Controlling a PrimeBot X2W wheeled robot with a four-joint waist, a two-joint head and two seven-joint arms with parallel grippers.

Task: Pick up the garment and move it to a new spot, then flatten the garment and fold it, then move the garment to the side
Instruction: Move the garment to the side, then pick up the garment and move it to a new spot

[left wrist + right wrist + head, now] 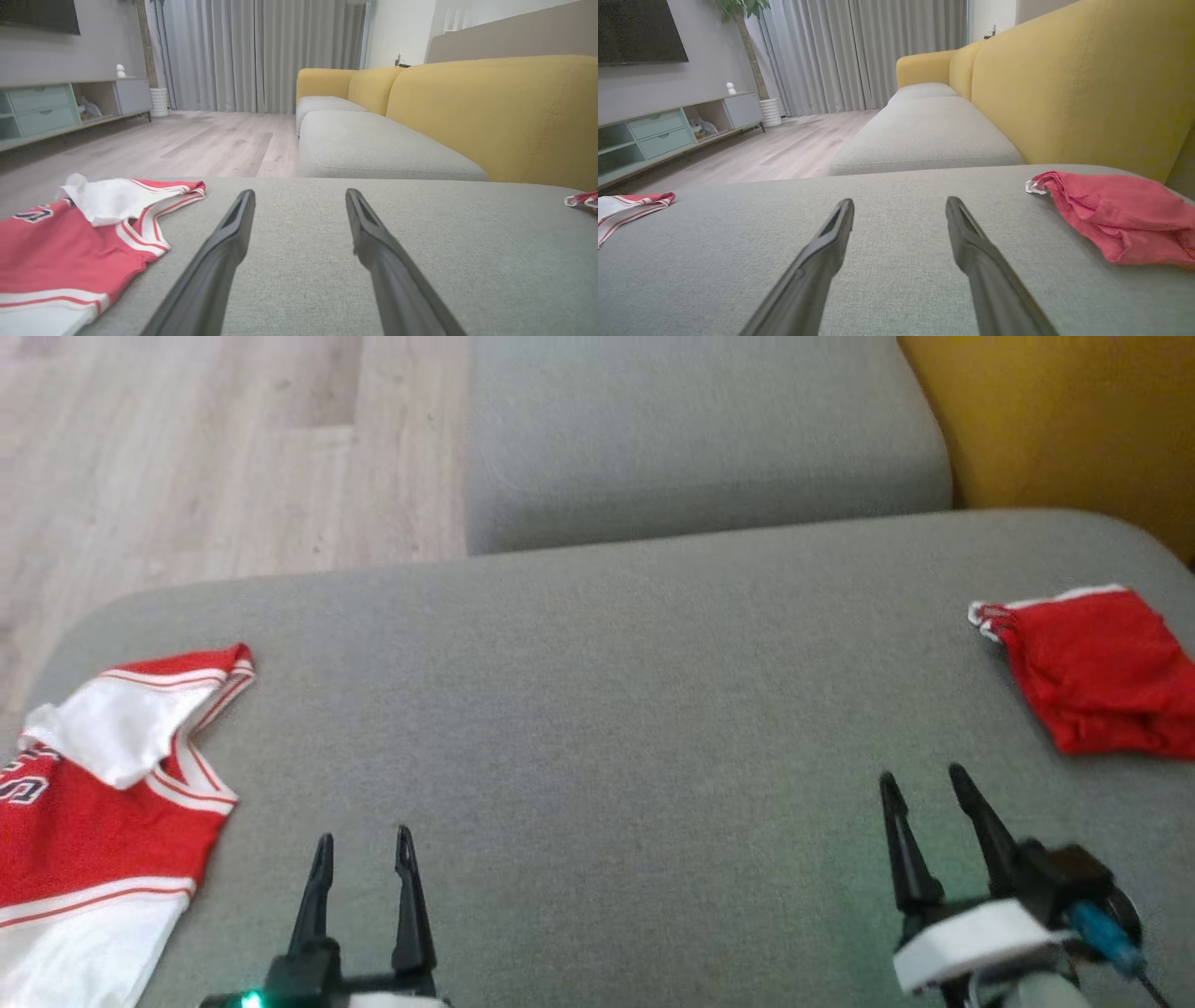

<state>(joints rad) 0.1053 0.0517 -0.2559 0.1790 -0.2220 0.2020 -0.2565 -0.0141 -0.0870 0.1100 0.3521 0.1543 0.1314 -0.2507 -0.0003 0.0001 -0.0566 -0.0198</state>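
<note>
The jersey (93,803), soft, light and floppy, lies rumpled at the grey cushion's (597,691) left edge, probably best pinched at a shoulder strap, while the left gripper (364,837) and right gripper (922,775) hover over that cushion, fingers apart, empty.

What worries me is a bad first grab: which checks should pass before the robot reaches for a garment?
1. left gripper open, empty: ok.
2. right gripper open, empty: ok.
3. jersey wholly in the head view: not ok, it runs off the left edge.
4. red garment lying free on the cushion, touched by nothing: ok.
5. bare cushion between the two garments for a new spot: ok.
6. which garment is meant: cannot tell.
</note>
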